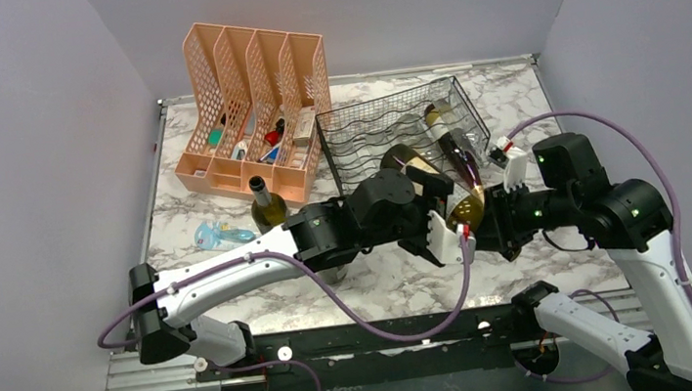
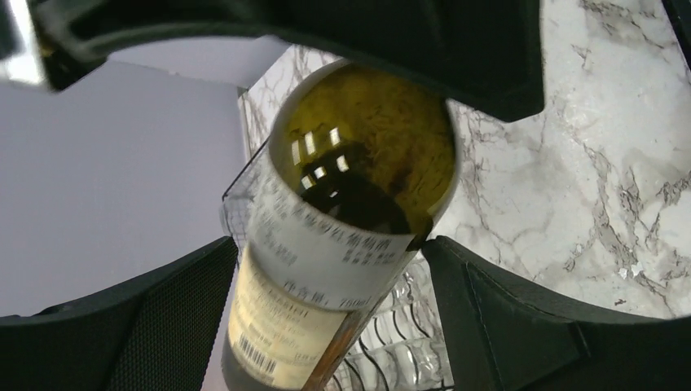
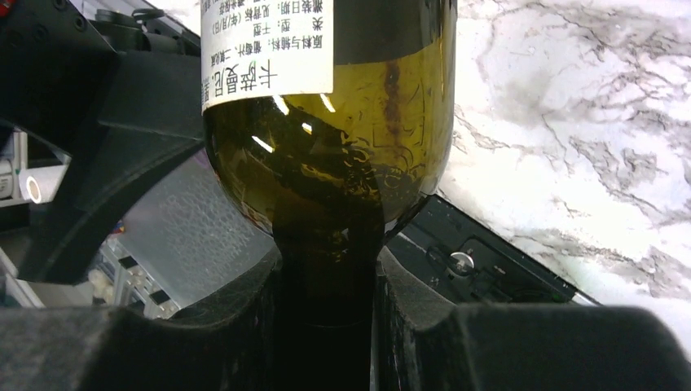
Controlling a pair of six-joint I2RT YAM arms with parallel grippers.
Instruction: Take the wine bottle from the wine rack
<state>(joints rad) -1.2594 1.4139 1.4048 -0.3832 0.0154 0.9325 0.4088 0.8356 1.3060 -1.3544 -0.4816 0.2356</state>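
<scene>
- At the front edge of the wine rack (image 1: 364,132): green wine bottle (image 1: 404,159) tilted, base apparently over the wire.
- right gripper (image 3: 330,326) clamped on its neck.
- left gripper (image 2: 330,244) straddles the body (open, not squeezing).
- Left to do, probably: carry it clear, set down; second bottle (image 1: 455,149) lies in the rack.

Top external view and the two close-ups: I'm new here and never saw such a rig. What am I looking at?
Two robot arms are bolted to a marble table, each ending in a two-finger gripper. The wide picture is from a fixed camera above; the close-ups from cameras on the wrists. On the table: a wire wine rack, a peach file organiser, an upright bottle. The right gripper is shut on a wine bottle by its neck. The left gripper straddles the same bottle's body; it is open, not clamping.
</scene>
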